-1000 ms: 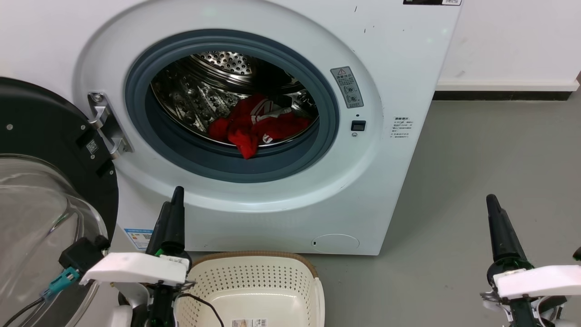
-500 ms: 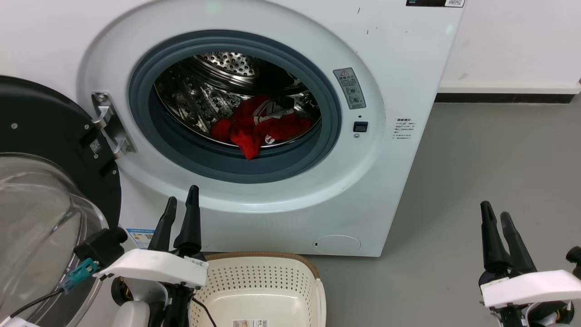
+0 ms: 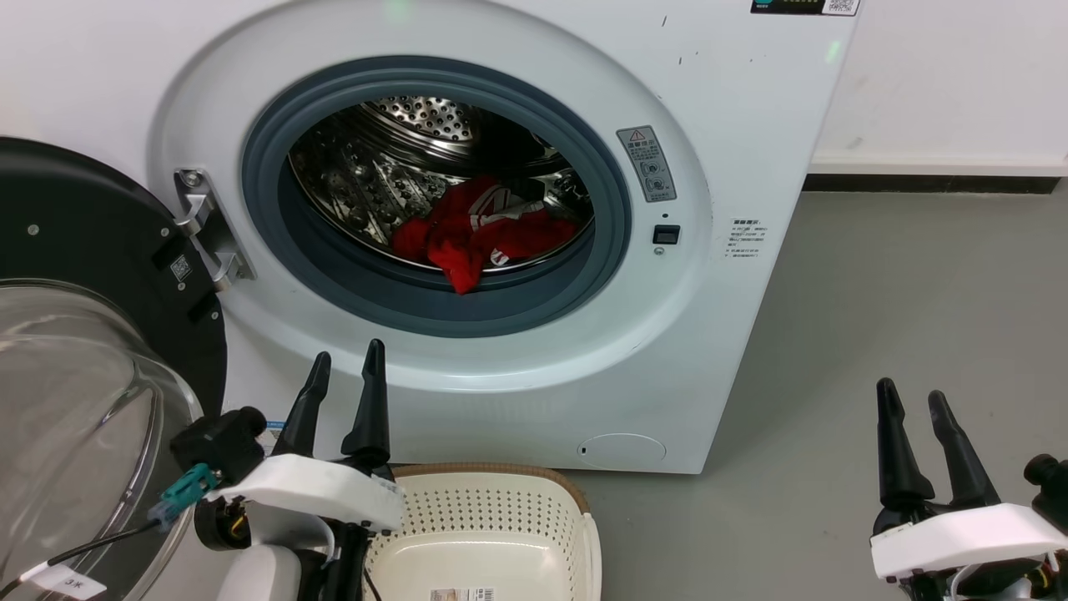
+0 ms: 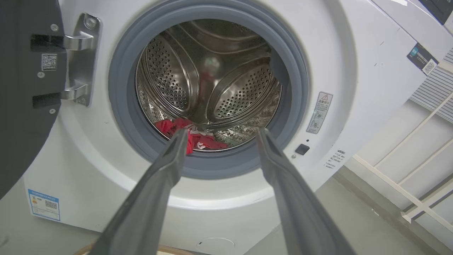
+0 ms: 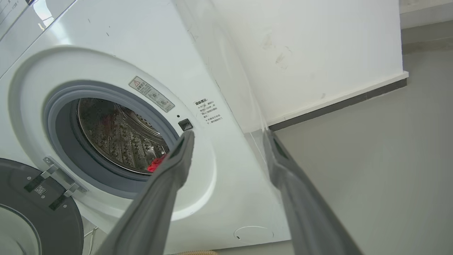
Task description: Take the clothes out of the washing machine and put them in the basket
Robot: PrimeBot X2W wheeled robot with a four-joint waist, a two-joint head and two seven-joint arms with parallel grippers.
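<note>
Clothes: the bright red fabric clothes with white stripes (image 3: 480,234) lie heaped at the bottom front of the perforated steel drum (image 3: 367,179), one fold hanging over the grey rubber door ring (image 3: 275,250).
Washing machine: the large white front-loading washing machine (image 3: 751,108) stands with its black-rimmed glass door (image 3: 75,334) swung wide to the left.
Basket: the cream perforated plastic basket with brown rim (image 3: 492,517) sits on the floor just before the machine, nothing in it.
Left gripper (image 3: 342,371): fingers spread, empty, below the opening, aimed at the heap.
Right gripper (image 3: 909,405): fingers spread, empty, well apart to the right.
Advice: I would reach through the ring's centre, clear of the rubber, and pinch the overhanging fold first.
</note>
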